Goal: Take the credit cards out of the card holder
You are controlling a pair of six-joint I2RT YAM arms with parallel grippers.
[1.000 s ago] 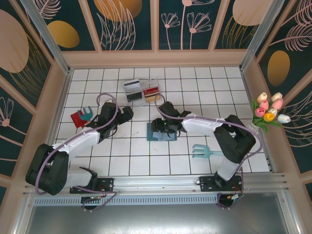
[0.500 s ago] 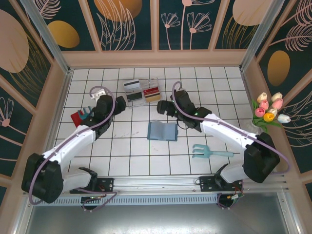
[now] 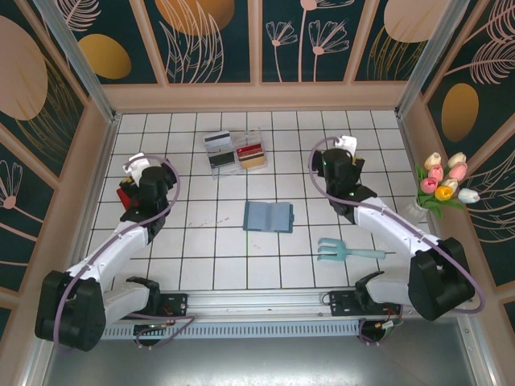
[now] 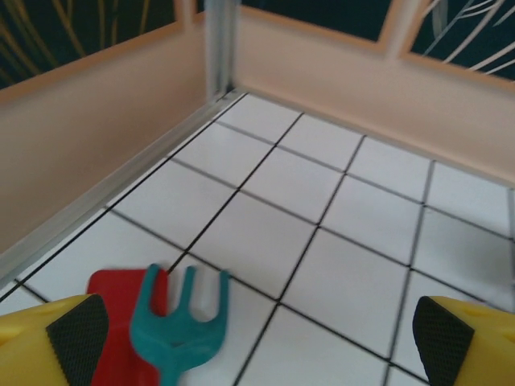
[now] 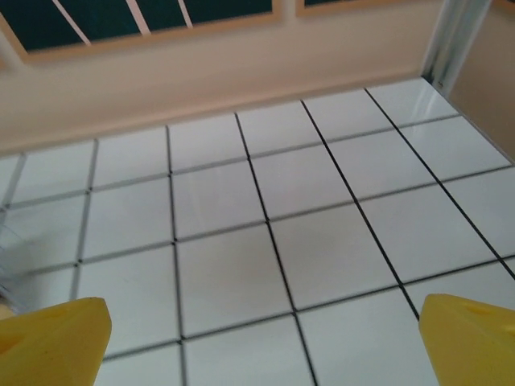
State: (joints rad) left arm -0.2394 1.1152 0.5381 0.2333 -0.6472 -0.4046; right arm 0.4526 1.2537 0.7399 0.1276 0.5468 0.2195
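Yellow-fingered left tool (image 4: 261,342) wide open, nothing held, by red card (image 4: 113,293) partly hidden under teal fork (image 4: 181,322); right tool (image 5: 263,342) same. Card holder (image 3: 268,216) at table ctr, contents unclear.

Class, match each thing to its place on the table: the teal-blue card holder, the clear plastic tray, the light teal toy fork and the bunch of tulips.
Things:
1. teal-blue soft bifold card holder
2. clear plastic tray
3. light teal fork-shaped toy
4. bunch of pink, yellow and white tulips

Places:
A. at the right edge of the white tiled table
B. in the middle, lying open
C. far side, near the middle
D. near side, towards the right

Pairs: 1-B, 2-C, 3-D, 4-A.
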